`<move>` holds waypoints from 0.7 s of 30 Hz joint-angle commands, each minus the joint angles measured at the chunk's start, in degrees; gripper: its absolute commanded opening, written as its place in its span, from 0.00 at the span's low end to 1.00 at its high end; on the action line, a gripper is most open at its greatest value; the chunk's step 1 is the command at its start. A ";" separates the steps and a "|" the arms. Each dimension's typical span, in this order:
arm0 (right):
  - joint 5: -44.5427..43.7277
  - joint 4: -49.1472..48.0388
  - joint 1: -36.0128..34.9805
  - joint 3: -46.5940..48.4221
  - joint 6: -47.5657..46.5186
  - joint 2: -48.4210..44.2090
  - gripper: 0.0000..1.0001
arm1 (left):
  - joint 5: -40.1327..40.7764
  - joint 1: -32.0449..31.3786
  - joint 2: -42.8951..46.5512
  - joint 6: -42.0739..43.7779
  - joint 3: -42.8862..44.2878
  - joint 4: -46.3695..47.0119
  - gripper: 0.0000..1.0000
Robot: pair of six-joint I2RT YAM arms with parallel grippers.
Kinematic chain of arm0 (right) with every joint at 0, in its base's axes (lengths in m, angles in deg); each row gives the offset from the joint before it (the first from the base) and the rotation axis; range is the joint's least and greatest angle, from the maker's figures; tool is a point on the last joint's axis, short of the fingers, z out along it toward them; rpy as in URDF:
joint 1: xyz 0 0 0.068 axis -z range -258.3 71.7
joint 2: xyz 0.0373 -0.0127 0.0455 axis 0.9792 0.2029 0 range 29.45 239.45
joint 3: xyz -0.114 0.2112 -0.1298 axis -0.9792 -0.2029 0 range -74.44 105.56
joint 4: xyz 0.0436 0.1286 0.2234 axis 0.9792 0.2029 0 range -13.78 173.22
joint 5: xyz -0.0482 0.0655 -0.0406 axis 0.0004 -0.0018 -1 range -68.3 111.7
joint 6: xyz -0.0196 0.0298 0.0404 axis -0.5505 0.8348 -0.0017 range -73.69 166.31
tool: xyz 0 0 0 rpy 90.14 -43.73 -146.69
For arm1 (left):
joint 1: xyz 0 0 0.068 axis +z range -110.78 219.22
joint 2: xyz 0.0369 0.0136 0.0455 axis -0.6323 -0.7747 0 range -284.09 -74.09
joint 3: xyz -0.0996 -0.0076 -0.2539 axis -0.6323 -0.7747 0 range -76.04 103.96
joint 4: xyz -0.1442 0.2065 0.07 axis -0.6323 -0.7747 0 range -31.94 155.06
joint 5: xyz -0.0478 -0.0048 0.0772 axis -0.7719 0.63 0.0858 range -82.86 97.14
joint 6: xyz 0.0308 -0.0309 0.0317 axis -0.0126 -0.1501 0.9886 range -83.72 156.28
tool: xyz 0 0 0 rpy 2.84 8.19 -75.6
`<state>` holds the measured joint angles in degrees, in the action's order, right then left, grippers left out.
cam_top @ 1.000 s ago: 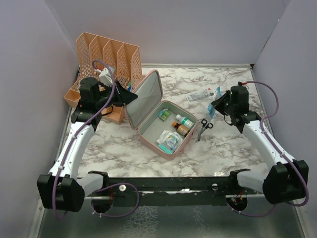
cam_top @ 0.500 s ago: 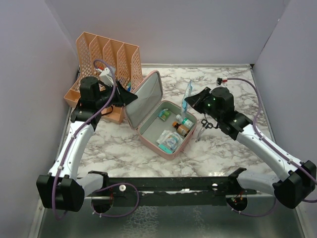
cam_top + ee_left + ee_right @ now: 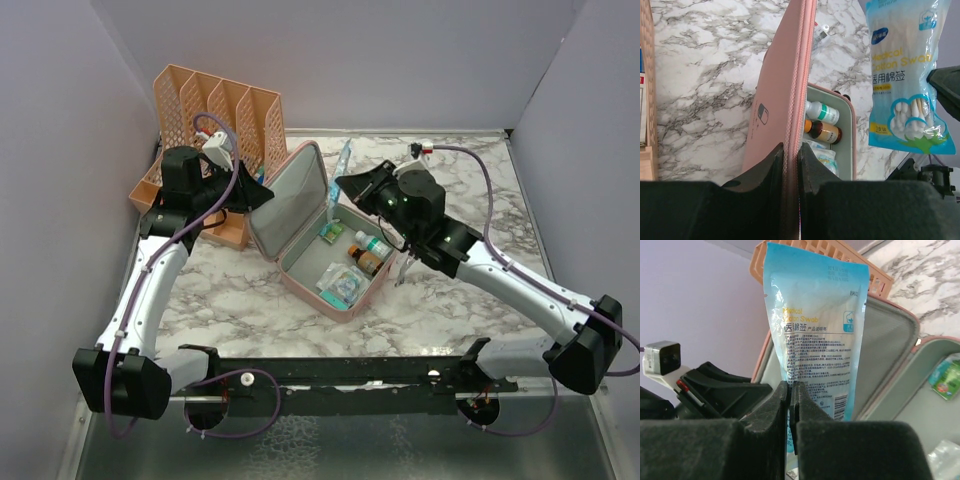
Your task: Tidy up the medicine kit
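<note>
The right claw (image 3: 790, 395), pinching a swab packet (image 3: 815, 325), had swung left; the open medicine kit (image 3: 303, 262) lay beneath it. The left claw (image 3: 791, 160) still clamped the lid (image 3: 772, 100).

Swab packet (image 3: 815, 330) bottom hidden in right hand (image 3: 790, 390); medicine kit (image 3: 846, 150) base partly behind lid (image 3: 771, 100).

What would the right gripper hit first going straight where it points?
Likely the grey-green lining of the pink square soft-shell medicine kit's open lid: the right gripper, shut on the blue plastic cotton-swab bag, points left at it. The left gripper clamps that lid's rim beyond. Depth unclear.
</note>
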<state>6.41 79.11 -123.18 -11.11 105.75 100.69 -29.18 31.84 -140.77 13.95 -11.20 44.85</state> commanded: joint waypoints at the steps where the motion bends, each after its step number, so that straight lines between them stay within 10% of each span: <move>1: -5.51 -4.56 -2.80 6.10 2.43 4.56 0.01 | 0.25 -0.45 -1.02 2.72 2.12 -7.97 0.17; 7: -12.21 -5.13 -7.62 12.36 5.74 10.43 0.01 | -1.48 -0.45 -1.28 3.05 3.77 -8.89 0.00; 21: -26.07 -5.15 -12.46 18.84 12.29 20.56 0.01 | -2.27 -0.44 -1.36 0.52 4.56 -9.16 0.00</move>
<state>-12.76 73.82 -134.65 4.78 114.34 119.42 -29.44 31.62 -141.95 15.72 -7.44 39.39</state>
